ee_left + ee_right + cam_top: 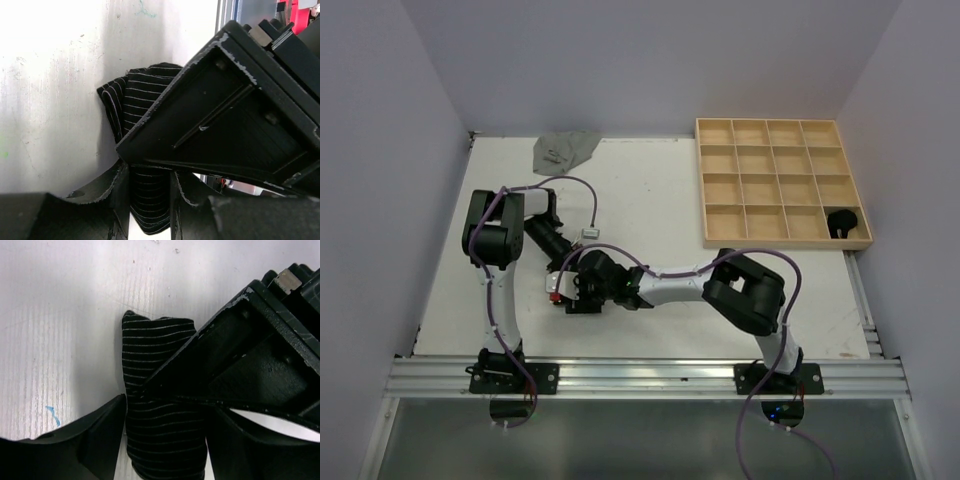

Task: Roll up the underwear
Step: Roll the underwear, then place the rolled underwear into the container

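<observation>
Where the two arms meet, well to the left of the wooden grid tray [701, 185] and nearer the arm bases than it, the striped underwear [155, 345] lies on the tabletop [60, 315] as a narrow black roll with thin pale lines. The top view hides it under both wrists. In each wrist view its long axis runs straight out from between that camera's own fingers, with the far end pointing away from the wrist and the stripes crossing its width.

The left end effector [149, 172] is clamped on one end, its fingers pressed to both sides of the cloth. The right end effector [166, 407] has its fingers spread wide, and the roll fills the gap and touches both; I cannot tell whether they squeeze it.

Grey briefs [563, 150] lie crumpled at the far edge, left of the tray. A black roll [844, 222] sits in the tray's near right corner compartment.
</observation>
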